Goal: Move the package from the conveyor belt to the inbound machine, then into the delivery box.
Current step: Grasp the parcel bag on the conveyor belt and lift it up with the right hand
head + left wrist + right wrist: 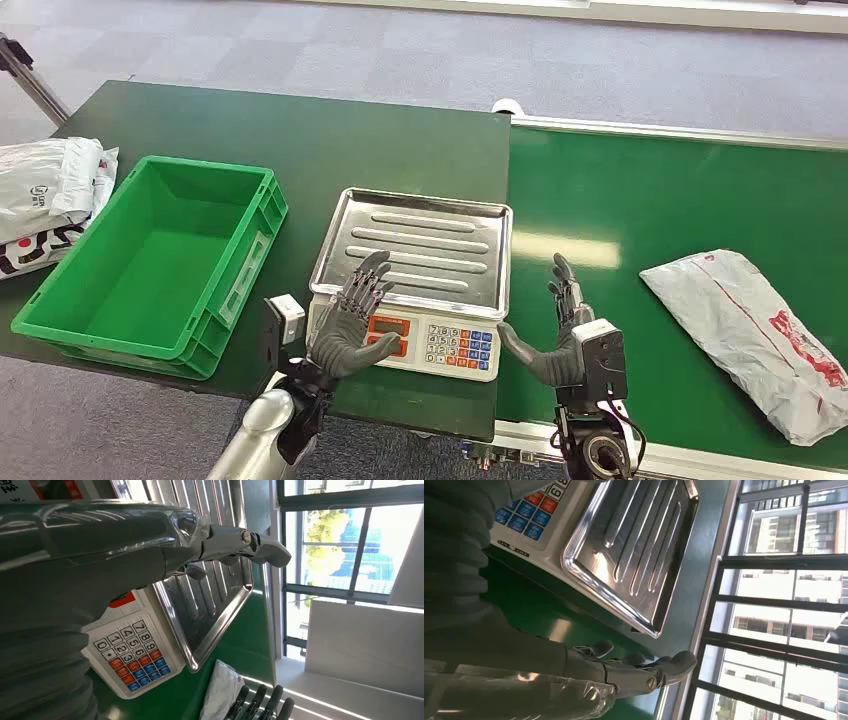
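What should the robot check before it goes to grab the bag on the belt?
1. Right hand free: ok, fingers apart, holding nothing.
2. Left hand free: ok, open beside the scale's display.
3. Bag on the belt: ok, it lies flat, to the right of the right hand, not touched.
4. Scale tray ready: ok, nothing lies on it.
5. Green box ready: ok, nothing inside it.
6. Belt stopped: cannot tell from one still picture.
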Controlling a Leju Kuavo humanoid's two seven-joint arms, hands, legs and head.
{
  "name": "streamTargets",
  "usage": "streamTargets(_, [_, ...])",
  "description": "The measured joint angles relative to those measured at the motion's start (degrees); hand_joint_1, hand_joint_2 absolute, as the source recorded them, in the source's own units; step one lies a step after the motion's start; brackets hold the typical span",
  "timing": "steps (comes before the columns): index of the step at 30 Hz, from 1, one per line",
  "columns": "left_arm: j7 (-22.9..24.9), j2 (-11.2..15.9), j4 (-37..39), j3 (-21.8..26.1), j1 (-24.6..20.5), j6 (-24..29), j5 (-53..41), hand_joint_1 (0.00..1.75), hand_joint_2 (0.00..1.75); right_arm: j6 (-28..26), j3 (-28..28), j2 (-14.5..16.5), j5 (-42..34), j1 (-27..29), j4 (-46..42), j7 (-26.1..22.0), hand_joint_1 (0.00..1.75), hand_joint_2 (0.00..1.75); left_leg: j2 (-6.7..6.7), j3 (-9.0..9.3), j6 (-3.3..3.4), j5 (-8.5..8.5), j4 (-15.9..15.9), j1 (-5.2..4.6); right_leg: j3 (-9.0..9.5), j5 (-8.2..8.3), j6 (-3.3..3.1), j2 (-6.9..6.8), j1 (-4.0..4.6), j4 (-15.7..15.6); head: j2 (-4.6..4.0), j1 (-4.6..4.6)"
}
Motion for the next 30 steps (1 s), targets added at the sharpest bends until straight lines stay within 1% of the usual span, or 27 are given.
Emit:
streamTargets(6, [0.0, 0.1, 0.0, 0.1, 0.0, 0.5, 0.0, 0.0, 1.75, -0.2, 0.0, 0.0, 0.2, -1.3, 1.1, 0.1, 0.0, 1.75, 0.0, 0.0, 0.0, 0.0, 0.0, 0.0, 0.01, 0.0, 0.0, 0.0, 0.0, 0.0, 0.0, -0.01])
streamTargets(9, [0.1, 0.2, -0.4, 0.4, 0.1, 0.7, 0.0, 0.0, 1.75, -1.7, 0.0, 0.0, 0.7, -2.5, 2.5, 0.9, 0.0, 1.75, 0.0, 0.0, 0.0, 0.0, 0.0, 0.0, 0.01, 0.0, 0.0, 0.0, 0.0, 0.0, 0.0, 0.0])
streamTargets(11, [0.4, 0.3, -0.9, 0.8, 0.2, 1.1, 0.1, 0.0, 1.75, -3.7, -0.4, -0.2, 1.2, -3.6, 3.8, 1.2, 0.0, 1.75, 0.0, 0.0, 0.0, 0.0, 0.0, 0.0, 0.01, 0.0, 0.0, 0.0, 0.0, 0.0, 0.0, 0.0])
streamTargets(15, [0.8, 0.6, -2.1, 1.6, 0.8, 1.7, 0.2, 0.0, 1.75, -7.0, -2.7, -0.9, 2.0, -5.9, 6.8, 1.1, 0.0, 1.75, -0.01, 0.0, 0.0, 0.0, 0.0, 0.0, 0.02, 0.01, 0.01, -0.01, 0.0, 0.0, 0.0, 0.01])
streamTargets(18, [0.9, 0.9, -2.7, 2.1, 1.2, 1.7, 0.2, 0.0, 1.75, -7.5, -4.4, -1.5, 2.1, -6.9, 8.1, 1.0, 0.0, 1.75, -0.01, 0.0, 0.0, 0.0, 0.0, 0.0, 0.01, 0.01, 0.01, 0.0, 0.0, 0.0, 0.0, 0.01])
streamTargets(23, [0.9, 1.0, -2.9, 2.4, 1.4, 1.8, 0.2, 0.0, 1.75, -7.9, -5.6, -1.7, 2.4, -7.4, 9.3, 0.9, 0.0, 1.75, -0.01, 0.0, 0.0, 0.0, 0.0, 0.0, 0.0, 0.01, 0.01, 0.0, 0.0, 0.0, 0.0, -0.01])
streamTargets(24, [0.9, 1.0, -2.9, 2.4, 1.4, 1.8, 0.2, 0.0, 1.75, -8.8, -5.9, -1.7, 2.9, -7.4, 9.4, 0.9, 0.0, 1.75, -0.01, 0.0, 0.0, 0.0, 0.0, 0.0, 0.0, 0.01, 0.01, 0.0, 0.0, 0.0, 0.0, -0.01])
streamTargets(26, [0.9, 1.1, -2.9, 2.5, 1.5, 1.8, 0.2, 0.0, 1.75, -12.5, -6.7, -1.9, 5.0, -7.5, 9.7, 1.4, 0.0, 1.75, -0.01, 0.0, 0.0, 0.0, 0.0, 0.0, 0.0, 0.01, 0.01, -0.02, 0.0, 0.0, 0.0, -0.01])
streamTargets(28, [0.9, 1.1, -3.0, 2.7, 1.6, 1.9, 0.2, 0.0, 1.75, -17.4, -8.6, -2.3, 9.0, -7.8, 10.2, 2.3, 0.0, 1.75, -0.02, 0.0, 0.0, 0.0, 0.0, 0.0, 0.01, 0.01, 0.01, -0.03, -0.01, 0.0, 0.0, -0.01])
streamTargets(30, [0.9, 1.0, -3.2, 3.1, 1.9, 1.8, 0.1, 0.0, 1.75, -21.2, -11.1, -2.9, 12.9, -8.1, 11.0, 3.4, 0.0, 1.75, -0.02, 0.0, 0.0, 0.0, 0.0, -0.02, 0.02, 0.01, 0.02, -0.03, -0.02, 0.0, 0.0, 0.01])
